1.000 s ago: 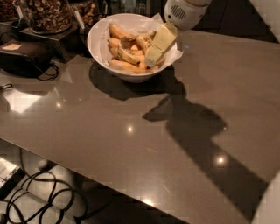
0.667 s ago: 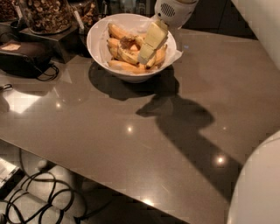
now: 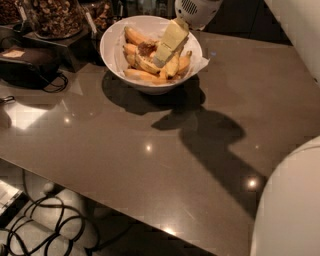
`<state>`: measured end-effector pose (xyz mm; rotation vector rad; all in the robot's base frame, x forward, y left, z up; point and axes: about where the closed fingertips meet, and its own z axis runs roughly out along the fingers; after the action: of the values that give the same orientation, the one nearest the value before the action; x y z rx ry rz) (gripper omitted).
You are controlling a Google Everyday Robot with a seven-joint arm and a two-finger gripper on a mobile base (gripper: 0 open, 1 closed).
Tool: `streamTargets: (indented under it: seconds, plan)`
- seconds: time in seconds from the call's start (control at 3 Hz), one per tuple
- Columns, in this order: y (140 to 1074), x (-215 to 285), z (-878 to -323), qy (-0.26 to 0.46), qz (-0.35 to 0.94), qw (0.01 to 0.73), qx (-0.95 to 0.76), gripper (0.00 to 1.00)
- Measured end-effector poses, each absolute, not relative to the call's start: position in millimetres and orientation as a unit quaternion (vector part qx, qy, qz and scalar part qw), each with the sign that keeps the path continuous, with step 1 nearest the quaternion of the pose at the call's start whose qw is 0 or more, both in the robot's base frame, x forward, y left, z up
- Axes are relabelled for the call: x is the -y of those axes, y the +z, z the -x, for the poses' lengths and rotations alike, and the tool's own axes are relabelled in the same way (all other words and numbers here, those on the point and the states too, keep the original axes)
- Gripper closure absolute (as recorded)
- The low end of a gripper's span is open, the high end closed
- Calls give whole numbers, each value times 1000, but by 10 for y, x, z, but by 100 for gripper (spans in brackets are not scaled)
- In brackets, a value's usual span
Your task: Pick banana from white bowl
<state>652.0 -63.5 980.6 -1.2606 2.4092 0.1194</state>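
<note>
gripper [image 3: 162,56] above white bowl [image 3: 111,47], tip lost against bananas [image 3: 140,75], open or closed impossible to tell, wrist [image 3: 197,10] cropped at top

Robot body: white shells, cream gripper.
Gripper [image 3: 162,54] at 12 o'clock in the view: flat, pale yellow-cream, slab-shaped, matte, with squared edges. Just above it, at the top edge, sits a rounded white wrist housing [image 3: 196,10] with a patch of dark vent slots. A smooth white arm shell [image 3: 292,210] with a curved outline fills 4–5 o'clock. A second plain white arm panel [image 3: 300,30] is at 1–2 o'clock.
</note>
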Motion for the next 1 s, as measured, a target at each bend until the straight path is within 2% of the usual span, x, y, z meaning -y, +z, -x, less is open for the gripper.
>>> streamTargets:
  seconds: [0.33,0.67,1.0]
  plan:
    - [9839,545,-6644,47,452,208,-866,16]
    - [9842,526,-6767,44,444,207,-871,38]
    - [9801,574,-6923,38,427,204,-880,55]
